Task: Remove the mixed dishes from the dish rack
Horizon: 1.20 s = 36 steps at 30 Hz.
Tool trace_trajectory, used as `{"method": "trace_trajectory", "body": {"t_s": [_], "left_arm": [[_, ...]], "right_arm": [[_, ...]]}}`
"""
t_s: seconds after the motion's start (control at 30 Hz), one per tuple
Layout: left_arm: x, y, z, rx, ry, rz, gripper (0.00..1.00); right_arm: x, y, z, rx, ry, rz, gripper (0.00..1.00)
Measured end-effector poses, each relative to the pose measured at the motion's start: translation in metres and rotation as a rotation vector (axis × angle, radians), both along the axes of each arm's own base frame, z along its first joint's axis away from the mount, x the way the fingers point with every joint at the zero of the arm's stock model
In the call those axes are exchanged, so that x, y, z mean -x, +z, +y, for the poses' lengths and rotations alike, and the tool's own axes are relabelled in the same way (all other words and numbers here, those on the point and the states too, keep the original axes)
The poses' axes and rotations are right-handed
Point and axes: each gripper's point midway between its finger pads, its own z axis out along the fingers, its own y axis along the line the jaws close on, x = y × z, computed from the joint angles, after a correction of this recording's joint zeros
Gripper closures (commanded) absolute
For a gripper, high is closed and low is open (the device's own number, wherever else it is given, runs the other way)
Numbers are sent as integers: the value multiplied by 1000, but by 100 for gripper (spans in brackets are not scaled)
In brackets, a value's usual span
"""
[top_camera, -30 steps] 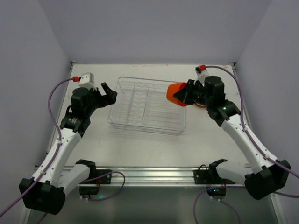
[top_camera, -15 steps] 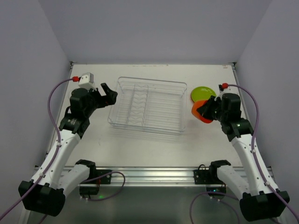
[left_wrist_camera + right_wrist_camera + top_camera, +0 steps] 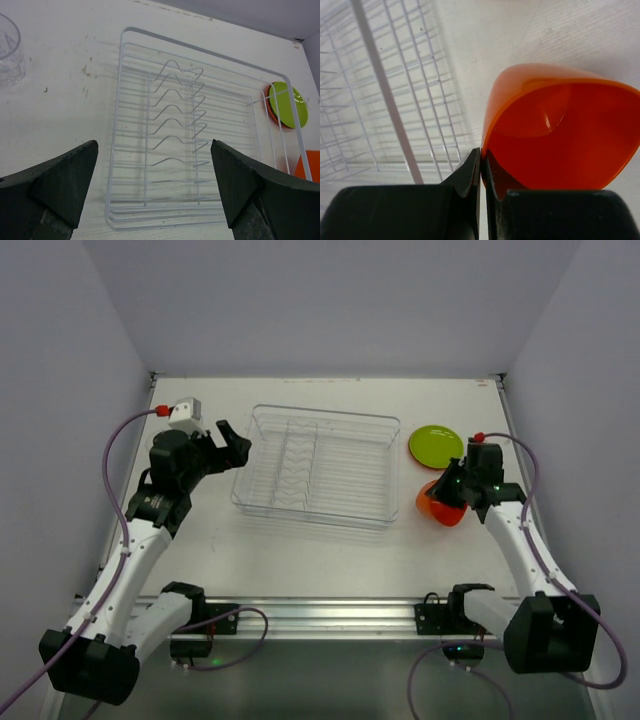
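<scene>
One orange faceted cup is pinched by its rim between the fingers of the right gripper, just off the right side of the dish rack, near the lime-green plate, while the left gripper is spread wide by the rack's left end.
</scene>
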Motion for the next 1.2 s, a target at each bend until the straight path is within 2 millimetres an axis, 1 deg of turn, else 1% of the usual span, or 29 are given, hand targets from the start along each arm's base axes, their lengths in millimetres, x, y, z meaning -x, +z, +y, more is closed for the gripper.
{"method": "trace_trajectory", "body": {"t_s": [0.07, 0.13, 0.23, 0.37, 0.6, 0.67, 0.73, 0.83, 1.2], "left_arm": [[0, 0, 0, -1, 0, 0, 0], [1, -1, 0, -2, 0, 5, 0], [1, 0, 0, -3, 0, 8, 0], [1, 1, 0, -2, -1, 6, 0], [0, 0, 0, -3, -1, 9, 0], [0, 0, 0, -3, -1, 10, 0], [0, 0, 0, -3, -1, 10, 0], [-1, 0, 0, -3, -1, 11, 0], [-1, -1, 0, -10, -3, 13, 0]], "right_arm": [[-1, -13, -3, 6, -23, 64, 100], [-4, -22, -4, 13, -35, 118, 100], [-14, -22, -7, 27, -48, 128, 100], [-20, -21, -9, 37, -58, 131, 100], [-34, -28, -15, 67, -79, 161, 100], [-35, -29, -18, 76, -88, 161, 99], [-36, -29, -21, 94, -100, 159, 96], [-37, -29, -25, 112, -113, 157, 94], [-41, -34, -26, 117, -113, 175, 92]]}}
